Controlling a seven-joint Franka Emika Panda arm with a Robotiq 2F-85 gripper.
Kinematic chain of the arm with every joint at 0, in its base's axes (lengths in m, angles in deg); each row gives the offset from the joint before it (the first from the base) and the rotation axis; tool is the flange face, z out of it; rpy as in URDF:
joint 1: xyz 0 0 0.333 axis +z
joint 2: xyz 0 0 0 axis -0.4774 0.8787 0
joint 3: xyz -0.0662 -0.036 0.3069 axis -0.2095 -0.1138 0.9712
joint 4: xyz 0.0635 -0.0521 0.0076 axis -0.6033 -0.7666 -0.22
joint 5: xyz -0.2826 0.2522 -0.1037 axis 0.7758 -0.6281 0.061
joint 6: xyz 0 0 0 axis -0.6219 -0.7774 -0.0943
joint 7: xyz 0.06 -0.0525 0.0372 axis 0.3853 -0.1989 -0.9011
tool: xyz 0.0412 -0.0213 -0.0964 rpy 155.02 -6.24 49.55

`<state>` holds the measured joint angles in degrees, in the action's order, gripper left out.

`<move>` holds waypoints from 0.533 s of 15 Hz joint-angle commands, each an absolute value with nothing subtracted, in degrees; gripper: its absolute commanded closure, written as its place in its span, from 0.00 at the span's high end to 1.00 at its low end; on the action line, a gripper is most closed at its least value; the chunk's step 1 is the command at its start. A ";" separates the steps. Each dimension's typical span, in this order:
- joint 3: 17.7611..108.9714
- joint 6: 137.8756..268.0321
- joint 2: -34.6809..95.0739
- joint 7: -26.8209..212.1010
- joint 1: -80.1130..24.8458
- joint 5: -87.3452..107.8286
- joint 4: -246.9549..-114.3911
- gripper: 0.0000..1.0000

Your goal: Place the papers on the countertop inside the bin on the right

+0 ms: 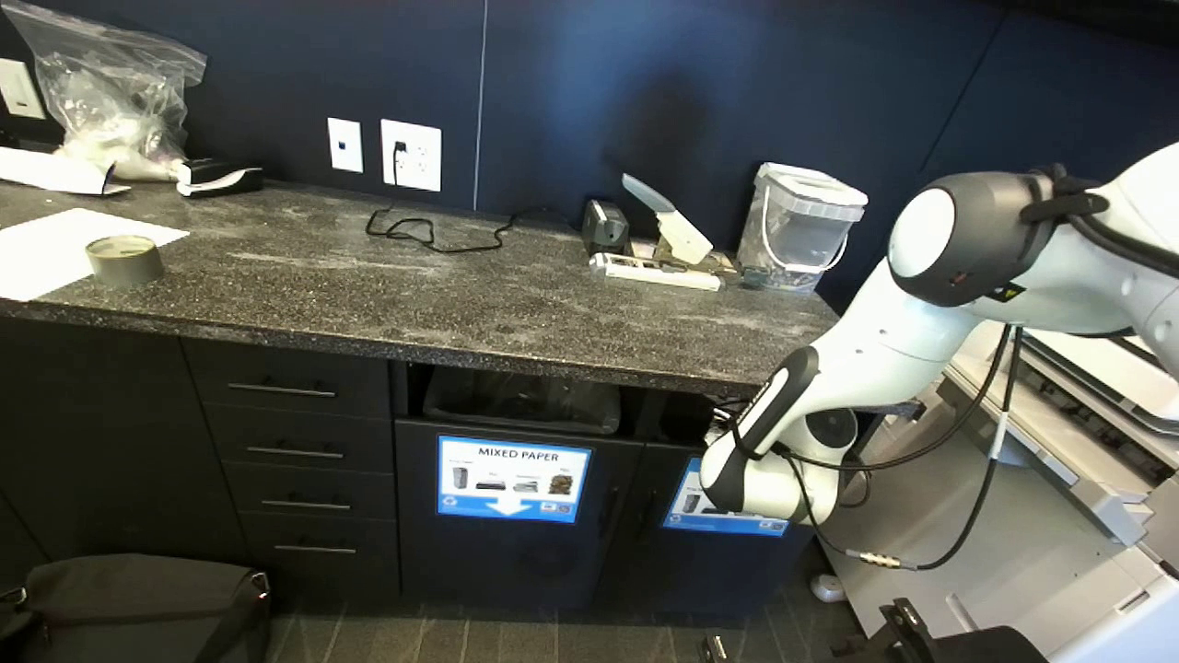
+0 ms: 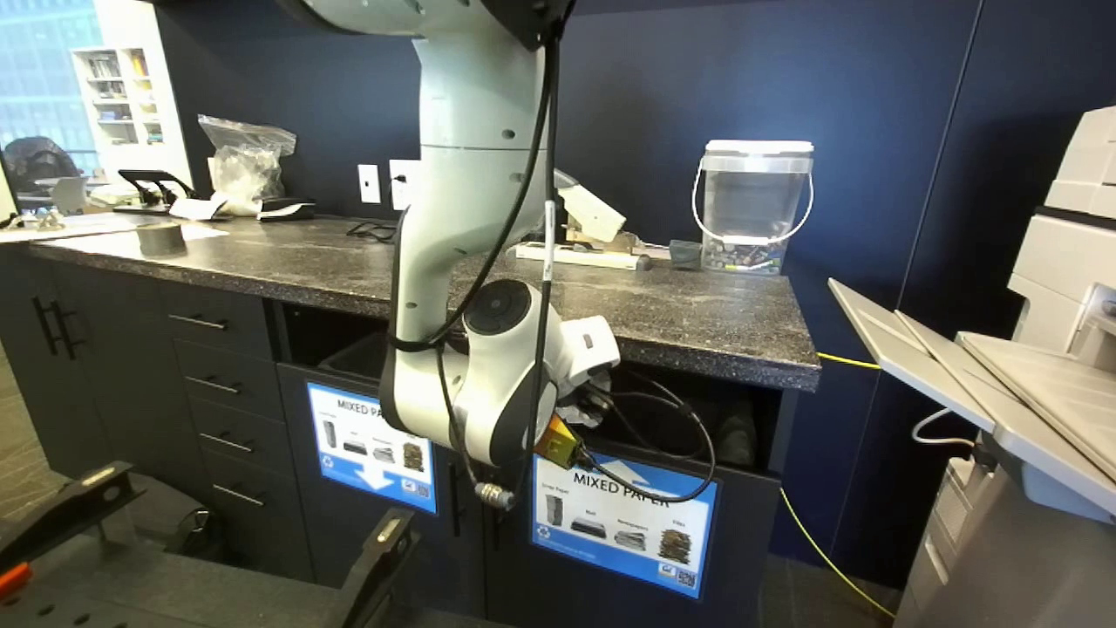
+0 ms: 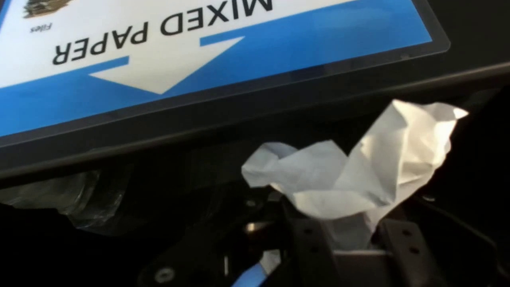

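Note:
In the wrist view my gripper (image 3: 354, 231) has its two dark fingers close together on a crumpled white paper (image 3: 370, 167), which sticks out beyond them. The gripper is at the slot of the right bin (image 2: 741, 541), just behind its front edge and under the countertop (image 2: 697, 318). The bin's blue "MIXED PAPER" label (image 3: 167, 48) appears upside down in the wrist view. In an exterior view the wad (image 2: 578, 412) shows only as a small whitish patch; elsewhere the arm mostly hides the gripper. Other crumpled papers are hidden or out of view.
The twin bin (image 1: 516, 552) stands left of the right bin. The countertop bears a tape roll (image 1: 126, 261) on flat sheets (image 1: 64, 239), a plastic bag (image 1: 120, 110), a stapler (image 1: 668, 239) and a translucent tub (image 1: 797, 226). A printer (image 2: 1046, 349) stands to the right.

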<state>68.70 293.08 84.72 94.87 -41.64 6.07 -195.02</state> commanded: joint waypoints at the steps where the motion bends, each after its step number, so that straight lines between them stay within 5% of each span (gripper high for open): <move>1: 68.70 296.31 90.73 96.60 -39.44 0.74 -186.75 0.11; 8: 67.83 294.96 95.87 95.91 -36.06 -7.04 -176.88 0.11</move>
